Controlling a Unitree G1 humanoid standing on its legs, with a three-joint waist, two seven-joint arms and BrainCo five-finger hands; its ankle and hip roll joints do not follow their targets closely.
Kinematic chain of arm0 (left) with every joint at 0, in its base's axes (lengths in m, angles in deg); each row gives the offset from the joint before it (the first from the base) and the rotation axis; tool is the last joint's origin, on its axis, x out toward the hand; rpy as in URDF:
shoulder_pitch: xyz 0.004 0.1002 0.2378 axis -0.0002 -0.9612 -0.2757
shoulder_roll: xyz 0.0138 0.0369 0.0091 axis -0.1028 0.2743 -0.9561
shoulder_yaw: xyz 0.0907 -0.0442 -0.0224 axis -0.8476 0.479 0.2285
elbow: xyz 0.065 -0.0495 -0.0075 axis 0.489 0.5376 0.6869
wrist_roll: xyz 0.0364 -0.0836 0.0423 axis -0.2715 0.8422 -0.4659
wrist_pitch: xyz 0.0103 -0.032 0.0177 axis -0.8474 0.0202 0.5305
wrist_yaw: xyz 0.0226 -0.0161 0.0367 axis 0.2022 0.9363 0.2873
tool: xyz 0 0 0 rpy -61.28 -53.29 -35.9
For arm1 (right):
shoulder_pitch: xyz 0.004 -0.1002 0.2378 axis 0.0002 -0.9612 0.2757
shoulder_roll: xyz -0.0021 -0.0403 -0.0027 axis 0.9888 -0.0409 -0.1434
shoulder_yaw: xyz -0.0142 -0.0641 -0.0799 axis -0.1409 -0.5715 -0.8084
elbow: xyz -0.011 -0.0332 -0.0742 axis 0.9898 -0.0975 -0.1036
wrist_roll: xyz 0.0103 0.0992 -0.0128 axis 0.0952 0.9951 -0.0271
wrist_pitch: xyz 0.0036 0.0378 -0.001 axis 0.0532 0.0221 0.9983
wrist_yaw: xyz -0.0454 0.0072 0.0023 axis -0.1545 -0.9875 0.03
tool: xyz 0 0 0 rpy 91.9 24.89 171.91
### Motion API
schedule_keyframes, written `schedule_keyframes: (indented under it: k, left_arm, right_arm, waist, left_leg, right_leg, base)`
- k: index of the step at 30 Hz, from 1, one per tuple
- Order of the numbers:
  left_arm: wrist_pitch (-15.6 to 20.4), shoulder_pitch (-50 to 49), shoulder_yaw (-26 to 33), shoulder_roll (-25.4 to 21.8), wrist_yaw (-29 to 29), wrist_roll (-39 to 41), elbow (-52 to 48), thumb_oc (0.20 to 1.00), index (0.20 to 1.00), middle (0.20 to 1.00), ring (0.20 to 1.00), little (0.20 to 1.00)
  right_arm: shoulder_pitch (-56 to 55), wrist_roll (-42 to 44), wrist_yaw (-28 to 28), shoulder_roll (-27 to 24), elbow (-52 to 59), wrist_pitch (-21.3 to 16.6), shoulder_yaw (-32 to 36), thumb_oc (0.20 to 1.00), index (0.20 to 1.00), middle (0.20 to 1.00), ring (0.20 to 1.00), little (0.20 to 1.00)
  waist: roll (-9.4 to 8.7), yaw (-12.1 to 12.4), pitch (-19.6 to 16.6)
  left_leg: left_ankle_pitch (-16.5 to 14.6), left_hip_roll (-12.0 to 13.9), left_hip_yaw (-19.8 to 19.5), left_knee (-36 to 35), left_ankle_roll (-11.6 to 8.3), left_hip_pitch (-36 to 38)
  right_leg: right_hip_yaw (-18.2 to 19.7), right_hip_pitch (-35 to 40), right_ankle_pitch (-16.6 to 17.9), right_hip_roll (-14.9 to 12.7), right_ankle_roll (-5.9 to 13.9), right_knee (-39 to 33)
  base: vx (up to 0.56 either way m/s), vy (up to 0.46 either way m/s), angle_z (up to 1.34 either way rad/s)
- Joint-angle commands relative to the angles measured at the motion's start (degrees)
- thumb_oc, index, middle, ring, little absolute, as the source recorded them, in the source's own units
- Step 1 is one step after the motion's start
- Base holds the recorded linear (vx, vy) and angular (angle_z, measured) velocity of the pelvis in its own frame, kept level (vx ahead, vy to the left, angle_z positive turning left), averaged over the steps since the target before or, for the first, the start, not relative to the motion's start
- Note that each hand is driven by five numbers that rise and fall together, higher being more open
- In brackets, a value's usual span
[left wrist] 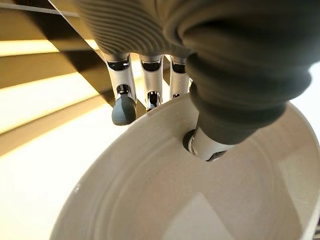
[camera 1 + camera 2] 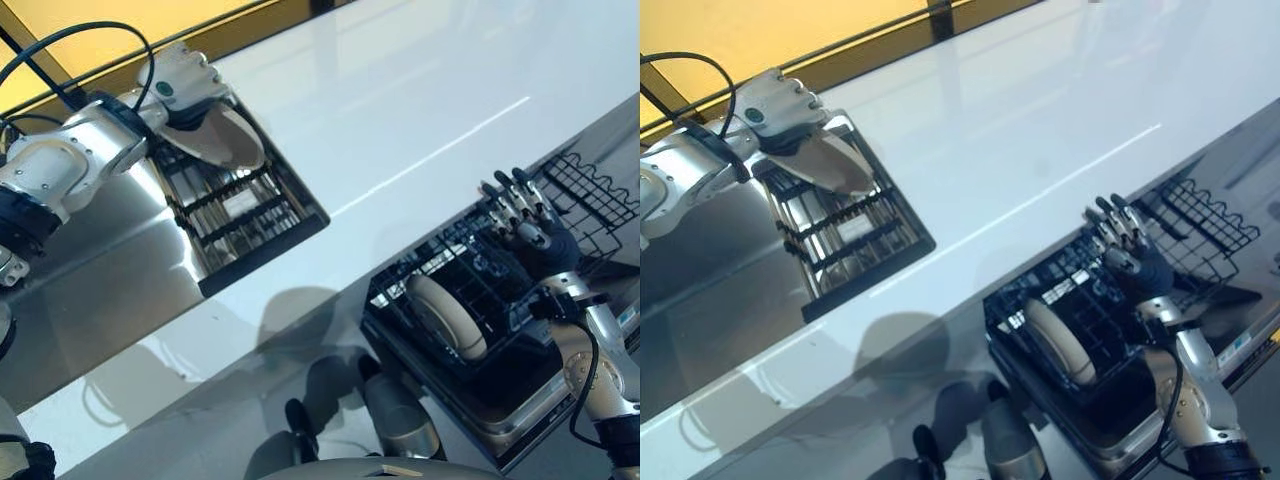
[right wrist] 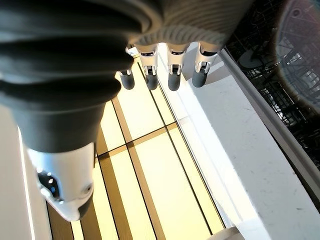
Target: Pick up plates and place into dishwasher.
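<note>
Left hand (image 2: 185,85) grips a plate (image 2: 222,137) beneath its fingers; right hand (image 2: 527,222) spread wide above the dishwasher rack (image 2: 440,285).

A glossy white countertop (image 2: 400,110) runs diagonally across the scene, with a thin pale line of reflected light along it. A black wire dish rack (image 2: 245,215) sits in the right end of a brushed steel sink (image 2: 90,290) that borders the counter there. Beyond the counter's far edge stands a yellow panelled wall behind a dark rail, and the right wrist view shows the same yellow wall (image 3: 155,175) crossed by dark seams beside a white ledge (image 3: 245,145).
</note>
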Motion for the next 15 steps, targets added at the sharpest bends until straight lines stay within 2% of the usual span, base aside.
schedule_keyframes:
  k: [1,5,9,11,12,15]
  left_arm:
    - [-0.44,-4.30,8.09,-3.73,3.77,1.98,-2.04,0.200,0.200,0.200,0.200,0.200]
    - [-0.47,-6.23,10.36,-4.71,6.12,5.31,-3.83,0.200,0.200,0.200,0.200,0.200]
    - [0.43,-10.83,15.21,-4.68,11.08,14.21,-4.72,0.200,0.200,0.200,0.200,0.200]
    - [1.68,-14.89,19.70,-3.26,13.38,18.85,-4.70,0.200,0.200,0.200,0.200,0.200]
    - [3.66,-17.86,23.28,-1.92,14.63,22.27,-4.69,0.200,0.200,0.200,0.200,0.200]
    - [7.33,-24.85,31.98,2.15,14.61,27.85,-5.96,0.200,0.200,0.200,0.200,0.200]
  right_arm:
    - [-0.26,-0.17,-1.00,-0.06,2.20,-0.95,3.47,1.000,1.000,1.000,1.000,1.000]
    - [-0.90,-0.33,-0.08,0.37,2.79,-1.37,3.12,1.000,1.000,1.000,1.000,1.000]
    - [-1.28,-0.96,1.06,1.27,3.08,-2.91,2.75,1.000,1.000,1.000,1.000,1.000]
    - [-1.16,-1.50,1.93,2.05,2.94,-3.72,2.67,1.000,1.000,1.000,1.000,1.000]
    - [-1.21,-2.16,2.72,2.60,2.98,-4.22,2.73,1.000,1.000,1.000,1.000,1.000]
    - [-1.05,-3.45,4.07,3.68,2.91,-5.58,2.61,1.000,1.000,1.000,1.000,1.000]
  waist:
    - [-0.33,1.57,-8.04]
    - [-0.30,2.24,-9.42]
    - [-0.58,2.95,-10.69]
    - [-0.84,3.38,-11.44]
    - [-1.03,3.69,-11.97]
    - [-1.26,4.18,-13.10]
  left_leg:
    - [-0.01,1.55,-0.18,1.33,0.38,-2.28]
    - [-0.13,1.42,-0.53,0.46,0.46,-1.06]
    - [-0.43,1.24,-0.62,0.10,0.62,-0.25]
    - [-0.56,1.11,-0.49,-0.15,0.74,0.20]
    - [-0.67,0.97,-0.44,-0.32,0.84,0.51]
    - [-0.96,0.66,-0.18,-0.58,1.18,1.05]
  right_leg:
    - [-2.34,1.90,0.68,-3.27,4.58,-4.46]
    - [-2.67,3.22,0.53,-3.26,4.77,-5.22]
    - [-2.64,4.04,0.43,-3.11,4.96,-5.68]
    - [-2.46,4.49,0.54,-2.98,5.01,-6.07]
    - [-2.27,4.76,0.62,-2.82,5.00,-6.39]
    - [-2.04,5.26,0.77,-2.49,4.93,-6.88]
  base:
    - [0.07,0.007,0.01]
    - [0.01,0.001,0.00]
    - [-0.03,-0.008,0.01]
    - [-0.07,-0.012,0.01]
    - [-0.09,-0.011,0.05]
    - [-0.09,-0.006,0.04]
